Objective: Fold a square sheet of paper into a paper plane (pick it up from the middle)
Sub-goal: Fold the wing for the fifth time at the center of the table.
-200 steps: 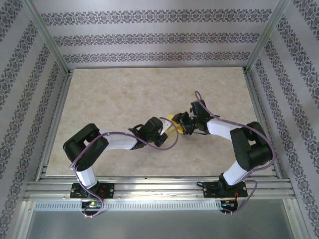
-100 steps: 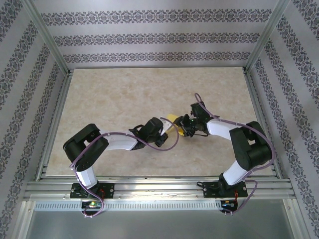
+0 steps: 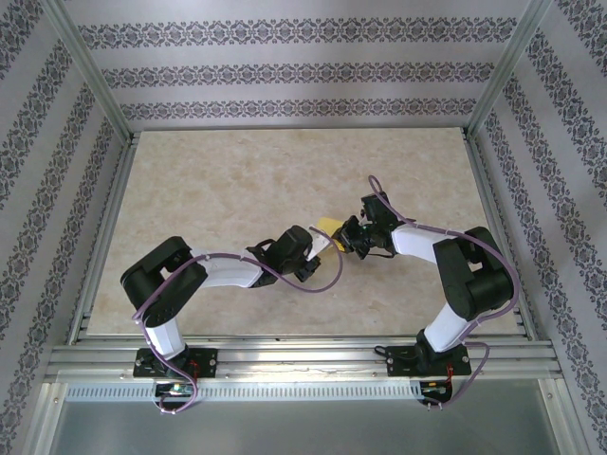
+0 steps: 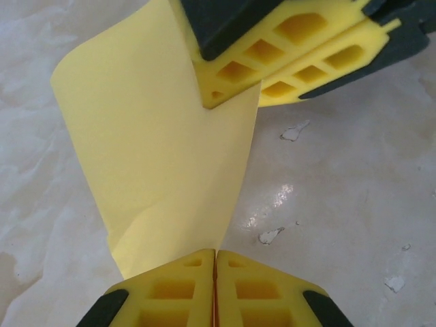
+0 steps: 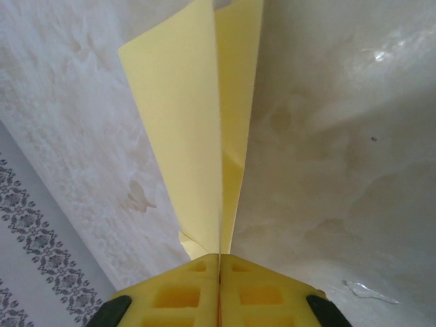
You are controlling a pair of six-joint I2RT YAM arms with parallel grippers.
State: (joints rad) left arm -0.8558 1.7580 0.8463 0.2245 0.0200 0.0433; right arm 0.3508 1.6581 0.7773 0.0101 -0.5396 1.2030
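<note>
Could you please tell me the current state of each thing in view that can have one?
sheet of paper: folded over into two layers, pinched at opposite ends, not yet a plane.
left gripper: shut on one end of the sheet of paper.
right gripper: shut on the other end, on the fold.

A beige marbled desk [image 3: 218,190], patterned walls [image 3: 285,71] rising around the desk, metal rails [image 3: 303,360] along its near edge
</note>
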